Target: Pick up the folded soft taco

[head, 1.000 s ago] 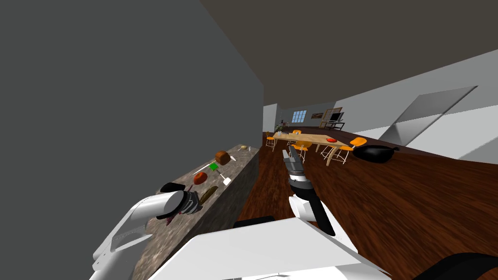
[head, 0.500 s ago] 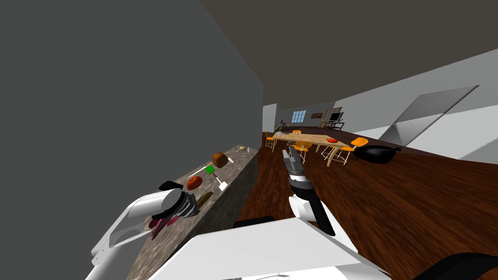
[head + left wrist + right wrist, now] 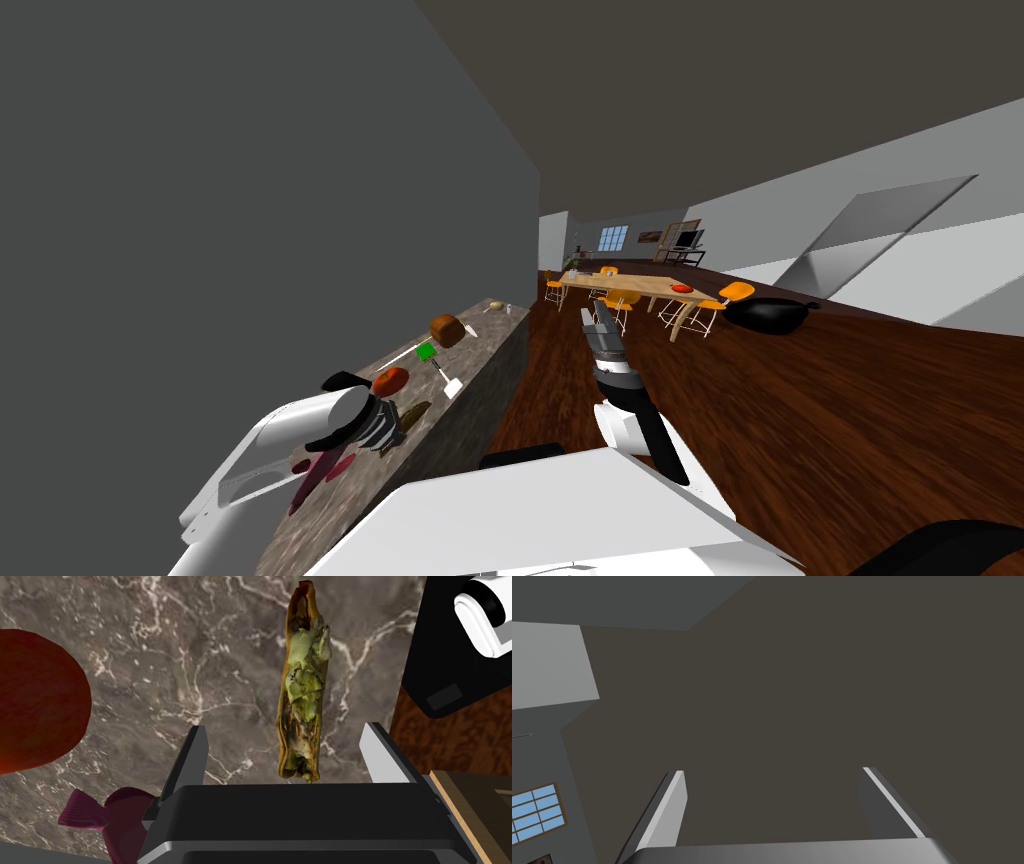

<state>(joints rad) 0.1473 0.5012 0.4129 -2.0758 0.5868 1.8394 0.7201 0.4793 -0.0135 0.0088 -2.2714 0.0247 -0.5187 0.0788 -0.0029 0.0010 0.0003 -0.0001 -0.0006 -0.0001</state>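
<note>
Folded soft taco [image 3: 301, 686], stuffed with pale green filling, lies on the marbled brown-grey counter [image 3: 165, 666], its near end between the spread fingers of the left gripper [image 3: 285, 730], and neither finger touches it. A round red thing [image 3: 35, 711] and a purple thing [image 3: 95, 813] lie on the counter beyond one finger. The right gripper [image 3: 773, 772] is raised over the wooden floor [image 3: 800, 400] beside the counter, fingers wide apart and holding nothing.

Red obj [image 3: 40, 701] edge-cropped; purple obj [image 3: 95, 811] pt. behind L claw [image 3: 285, 727].
</note>
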